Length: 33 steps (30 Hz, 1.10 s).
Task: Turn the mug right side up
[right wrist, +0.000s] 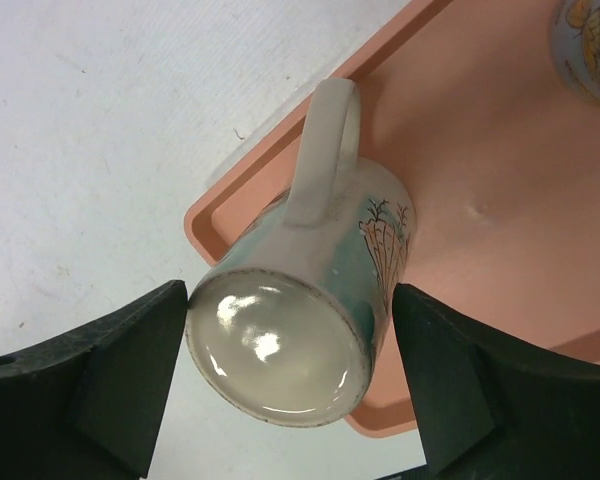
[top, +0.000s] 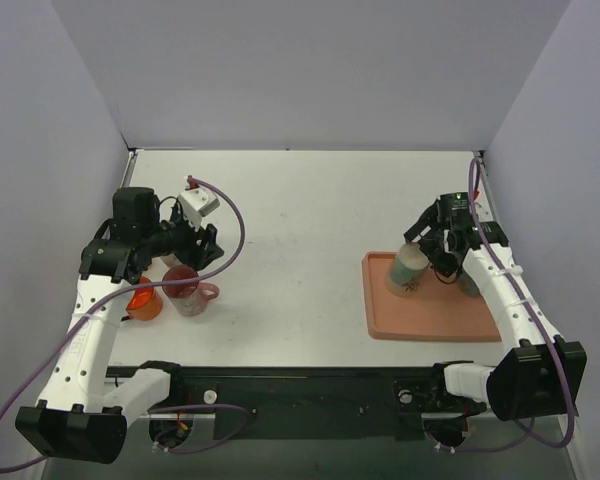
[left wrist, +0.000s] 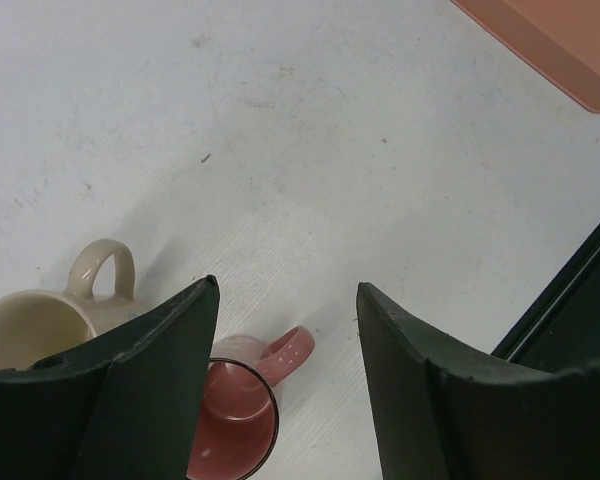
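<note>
The mug (top: 408, 271) is pale with a teal and orange plant pattern. It stands upside down on the left part of the pink tray (top: 430, 322). In the right wrist view its glazed base (right wrist: 280, 350) faces the camera and its handle (right wrist: 325, 150) points away. My right gripper (right wrist: 290, 300) has one finger on each side of the mug near its base, but is not gripping it. In the top view it (top: 432, 258) sits just right of the mug. My left gripper (left wrist: 288, 300) is open and empty, far from the mug at the table's left.
A pink mug (left wrist: 242, 410), a cream mug (left wrist: 40, 325) and an orange mug (top: 145, 300) stand upright under the left arm. Another patterned mug (right wrist: 590, 45) stands on the tray beside the right gripper. A black rail (top: 300, 385) runs along the near edge.
</note>
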Tool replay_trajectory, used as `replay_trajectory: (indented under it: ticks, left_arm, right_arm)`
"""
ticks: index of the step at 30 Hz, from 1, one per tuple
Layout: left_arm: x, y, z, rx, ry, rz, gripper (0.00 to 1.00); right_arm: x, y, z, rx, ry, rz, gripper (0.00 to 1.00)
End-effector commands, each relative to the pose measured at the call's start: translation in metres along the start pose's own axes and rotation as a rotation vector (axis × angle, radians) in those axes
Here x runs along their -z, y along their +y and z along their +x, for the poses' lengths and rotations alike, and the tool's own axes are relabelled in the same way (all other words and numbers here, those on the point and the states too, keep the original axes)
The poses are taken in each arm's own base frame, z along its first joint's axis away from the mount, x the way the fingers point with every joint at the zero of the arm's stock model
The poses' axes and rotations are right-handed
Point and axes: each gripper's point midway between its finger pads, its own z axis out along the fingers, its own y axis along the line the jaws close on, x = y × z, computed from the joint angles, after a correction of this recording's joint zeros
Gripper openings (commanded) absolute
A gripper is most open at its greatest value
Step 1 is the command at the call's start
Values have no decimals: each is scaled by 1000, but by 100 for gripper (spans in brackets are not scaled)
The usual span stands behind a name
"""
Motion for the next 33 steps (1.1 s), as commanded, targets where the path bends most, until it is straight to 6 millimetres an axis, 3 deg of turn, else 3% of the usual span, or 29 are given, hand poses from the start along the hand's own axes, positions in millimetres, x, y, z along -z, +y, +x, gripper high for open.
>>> replay_trajectory:
  ticks: [1,6,13,17,23,30,33]
  left_arm:
    - [1,-4,-22,-32,-76,27,67]
    - [0,-7,-21,-32,-76,37,67]
    - [-1,-8,-22,-28,-81,40,67]
    - [2,-9,-25,-38,-92,33,67]
    - [2,-9,-27,-35,-101,32,68]
    - [1,-11,-28,-43,-103,33,67]
    - [0,-11,-29,-42,-106,38,67]
  right_arm:
    - [13,-17,-6,-5,20,51,80]
    - [9,-23,-32,-67,57,47,96]
    - [-26,-4,-22,-46,193,52,95]
    - [-40,1,-22,-54,208,66,87]
    - [-68,-4,0,-60,280,101,72]
    - [-80,-10,14,-63,315,117,54]
    - [-82,-12,20,-62,331,111,35]
